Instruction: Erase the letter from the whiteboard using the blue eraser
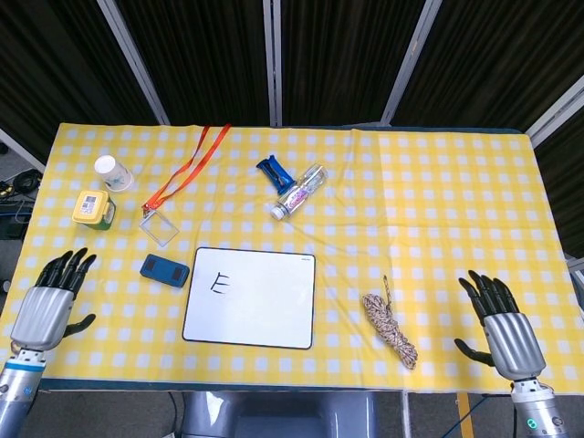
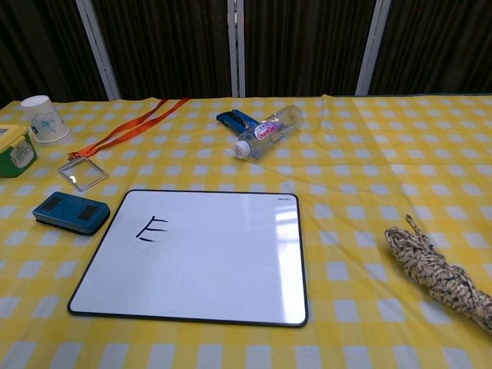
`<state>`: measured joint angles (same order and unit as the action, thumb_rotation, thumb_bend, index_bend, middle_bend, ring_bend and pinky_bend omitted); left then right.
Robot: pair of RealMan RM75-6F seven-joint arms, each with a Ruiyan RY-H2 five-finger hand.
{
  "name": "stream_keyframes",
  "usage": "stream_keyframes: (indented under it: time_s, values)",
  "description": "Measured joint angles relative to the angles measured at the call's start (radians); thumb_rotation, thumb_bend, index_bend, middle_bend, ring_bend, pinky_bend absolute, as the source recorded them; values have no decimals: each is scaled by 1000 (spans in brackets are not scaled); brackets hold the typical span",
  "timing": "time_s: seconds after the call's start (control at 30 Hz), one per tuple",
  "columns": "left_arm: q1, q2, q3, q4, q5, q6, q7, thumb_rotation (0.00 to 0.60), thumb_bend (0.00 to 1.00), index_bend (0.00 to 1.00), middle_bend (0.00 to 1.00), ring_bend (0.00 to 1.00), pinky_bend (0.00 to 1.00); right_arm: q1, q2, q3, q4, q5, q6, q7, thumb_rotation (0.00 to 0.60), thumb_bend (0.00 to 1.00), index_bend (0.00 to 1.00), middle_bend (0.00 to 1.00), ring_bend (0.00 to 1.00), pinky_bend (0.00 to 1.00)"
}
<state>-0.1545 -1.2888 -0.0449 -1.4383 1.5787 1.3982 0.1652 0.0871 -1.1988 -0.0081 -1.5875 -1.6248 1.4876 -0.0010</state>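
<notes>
A white whiteboard (image 1: 251,297) (image 2: 196,254) lies flat near the table's front middle, with a black letter E (image 1: 219,286) (image 2: 152,228) near its left side. The blue eraser (image 1: 164,270) (image 2: 71,213) rests on the cloth just left of the board. My left hand (image 1: 50,302) hovers open over the front left of the table, well left of the eraser. My right hand (image 1: 502,328) is open at the front right edge. Neither hand shows in the chest view.
A coiled rope (image 1: 390,327) lies right of the board. Behind it are a clear bottle (image 1: 301,191), a blue clip (image 1: 272,170), an orange lanyard with badge (image 1: 160,224), a paper cup (image 1: 112,172) and a green-and-yellow tub (image 1: 92,209).
</notes>
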Motion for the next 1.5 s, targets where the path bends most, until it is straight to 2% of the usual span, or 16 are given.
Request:
stream_keyframes:
  time_s: [0.2,0.37,0.53,0.67,0.9,1.33,1.5]
  values:
    - [-105,12,-27,-34,-50,-180,81,600,162,129,32,101,175,2,5,4,0,9,-7,15,600,72,9,0,0,0]
    - [-194,-2,-54,-48,-111,-307,169,600,222,161,60,120,188,4,10,6,1,14,-11,29,600,72,9,0,0,0]
    - [-261,-31,-74,-48,-173,-401,234,600,226,221,106,155,216,5,15,9,-1,22,-14,43,600,72,9,0,0,0]
    - [-309,-69,-81,-41,-227,-465,292,600,226,225,108,156,217,7,18,12,0,30,-20,53,600,72,9,0,0,0]
    - [-354,-136,-81,-6,-305,-514,367,600,232,246,127,171,229,7,22,14,-1,33,-20,65,600,72,9,0,0,0]
    - [-395,-198,-82,35,-393,-508,422,600,243,263,140,178,233,7,25,13,-3,34,-22,69,600,72,9,0,0,0]
    - [-412,-212,-75,48,-419,-520,432,600,306,291,164,198,250,8,24,13,-1,37,-26,69,600,72,10,0,0,0]
